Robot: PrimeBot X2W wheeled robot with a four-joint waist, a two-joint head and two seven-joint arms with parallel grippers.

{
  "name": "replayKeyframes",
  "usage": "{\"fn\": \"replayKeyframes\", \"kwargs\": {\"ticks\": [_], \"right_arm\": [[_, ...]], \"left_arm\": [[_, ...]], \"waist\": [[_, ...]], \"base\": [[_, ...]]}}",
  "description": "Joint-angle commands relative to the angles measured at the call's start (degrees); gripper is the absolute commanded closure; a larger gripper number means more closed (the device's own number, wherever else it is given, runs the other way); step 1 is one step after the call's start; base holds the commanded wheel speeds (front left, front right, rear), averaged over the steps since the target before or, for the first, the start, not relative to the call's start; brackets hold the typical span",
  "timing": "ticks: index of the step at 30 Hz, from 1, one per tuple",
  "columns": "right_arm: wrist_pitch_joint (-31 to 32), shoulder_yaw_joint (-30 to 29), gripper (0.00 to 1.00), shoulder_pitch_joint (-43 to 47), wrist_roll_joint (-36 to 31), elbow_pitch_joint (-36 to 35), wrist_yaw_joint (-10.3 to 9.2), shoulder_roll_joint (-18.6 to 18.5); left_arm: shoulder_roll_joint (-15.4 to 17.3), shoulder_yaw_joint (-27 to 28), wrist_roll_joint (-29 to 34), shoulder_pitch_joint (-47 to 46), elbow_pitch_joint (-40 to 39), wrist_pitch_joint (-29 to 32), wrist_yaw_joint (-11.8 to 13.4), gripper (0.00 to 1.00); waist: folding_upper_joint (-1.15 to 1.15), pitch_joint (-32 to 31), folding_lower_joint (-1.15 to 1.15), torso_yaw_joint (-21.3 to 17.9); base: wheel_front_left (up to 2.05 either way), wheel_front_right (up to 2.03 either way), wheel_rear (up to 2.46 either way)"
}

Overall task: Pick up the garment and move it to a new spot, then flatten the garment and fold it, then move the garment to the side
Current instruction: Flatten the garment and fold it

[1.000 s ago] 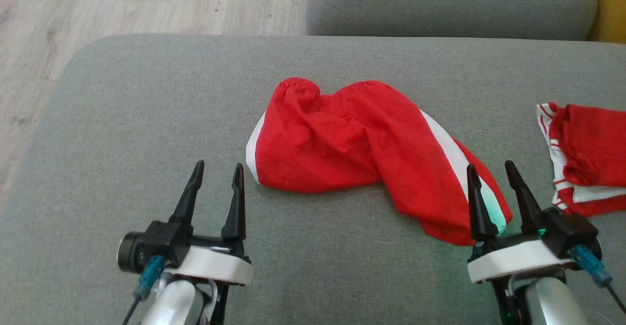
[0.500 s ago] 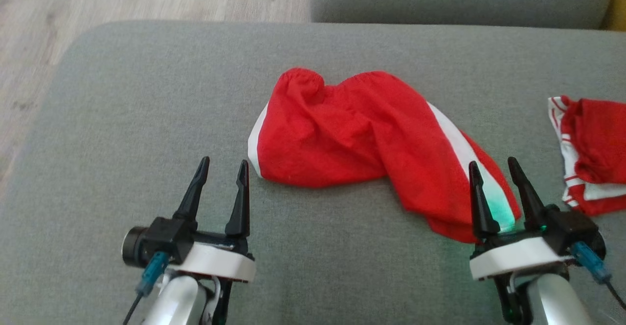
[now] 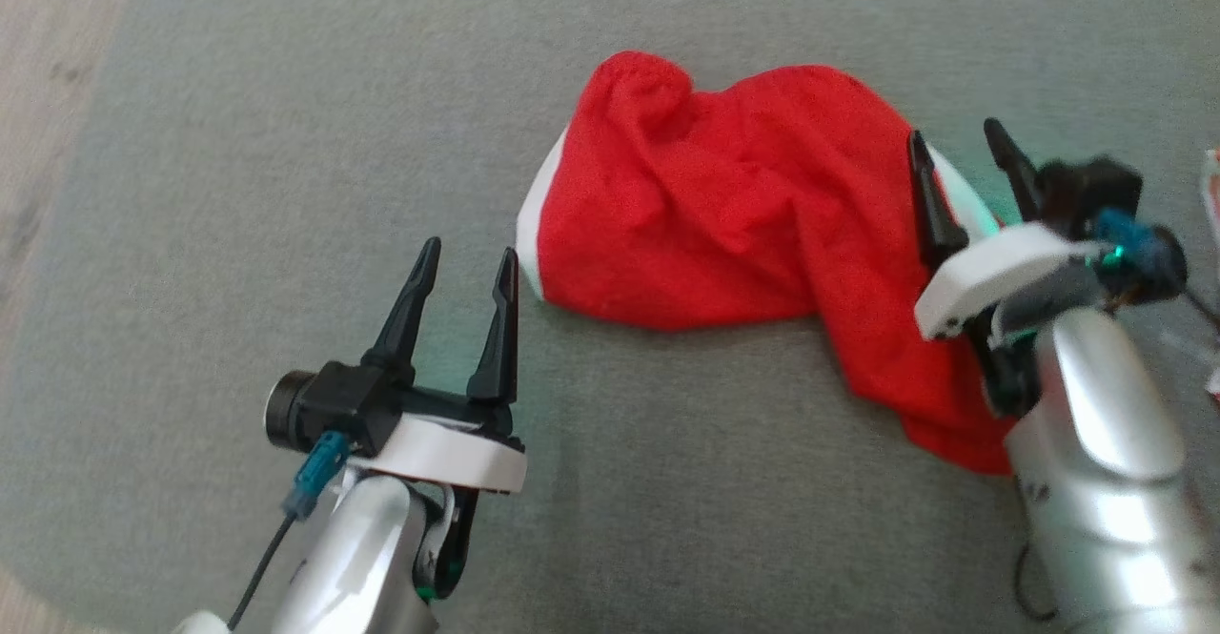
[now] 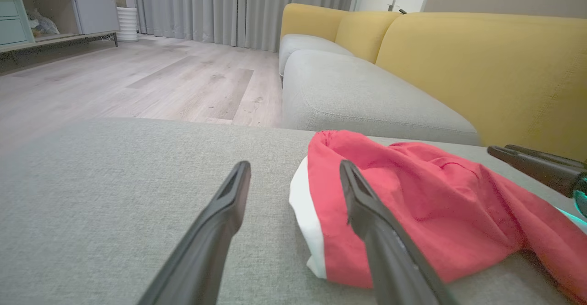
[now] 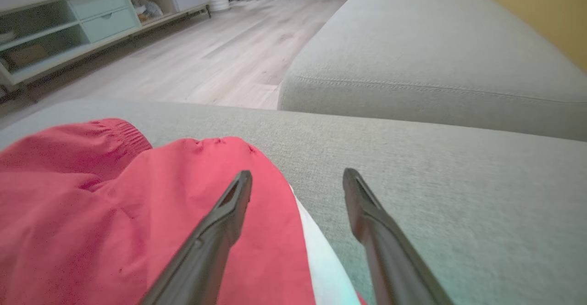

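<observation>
I log: garment [image 3: 724,224], red w/ white stripe, crumpled mid-cushion [image 3: 238,186]. L gripper [image 3: 472,249]: jaws wide, empty, just beside its white hem. R gripper [image 3: 954,131]: jaws wide, empty, above stripe.

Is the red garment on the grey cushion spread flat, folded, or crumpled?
Crumpled. The red shorts lie bunched on the grey cushion, with deep wrinkles and uneven edges; neither flat nor folded.

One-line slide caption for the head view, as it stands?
Left end effector open beside the crumpled red garment, right end effector open over its white-striped edge, on a grey cushion; nothing gripped yet.
</observation>
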Motion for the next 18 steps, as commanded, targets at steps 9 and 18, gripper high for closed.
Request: {"fn": "replayKeyframes", "kwargs": {"ticks": [9,18], "right_arm": [[8.4,11.1,0.00,-10.1,6.5,15.4,-0.05,-6.0],[6.7,23.1,1.00,-12.1,18.1,18.0,-0.05,-10.6]], "left_arm": [[0.1,1.3,0.8,-3.1,-0.4,-0.5,-0.7,0.00],[0.0,0.9,0.2,-2.5,0.0,-0.5,-0.1,0.00]], "waist": [[0.00,2.4,-0.02,4.6],[0.00,0.2,-0.02,4.1]], "base": [[0.00,0.00,0.00],[0.00,0.00,0.00]]}}
